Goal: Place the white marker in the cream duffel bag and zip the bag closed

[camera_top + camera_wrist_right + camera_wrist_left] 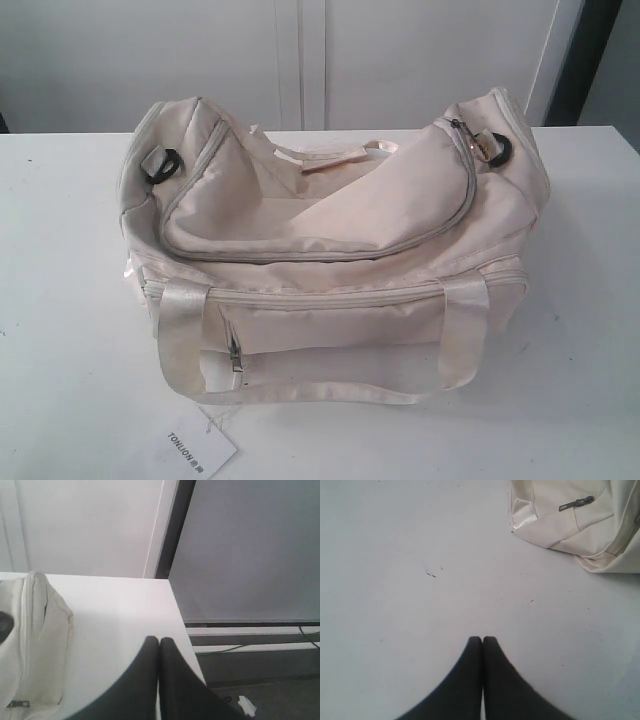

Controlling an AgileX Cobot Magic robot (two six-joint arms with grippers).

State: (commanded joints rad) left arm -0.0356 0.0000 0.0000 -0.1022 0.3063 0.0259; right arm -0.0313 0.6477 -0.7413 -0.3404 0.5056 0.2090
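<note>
The cream duffel bag (330, 260) lies in the middle of the white table (60, 300), its curved top zipper (330, 252) run shut with the pull near the right end (462, 128). No white marker shows in any view. Neither arm appears in the exterior view. My left gripper (482, 639) is shut over bare table, with a corner of the bag (580, 525) some way beyond it. My right gripper (159, 640) is shut and empty near the table's edge, with an end of the bag (35, 630) off to one side.
A white hang tag (200, 445) printed with dark text lies at the bag's front left. The front pocket zip pull (236, 355) hangs by the left handle (180, 340). Past the table's edge (182, 620) are floor, cables and a scrap of paper (246, 705).
</note>
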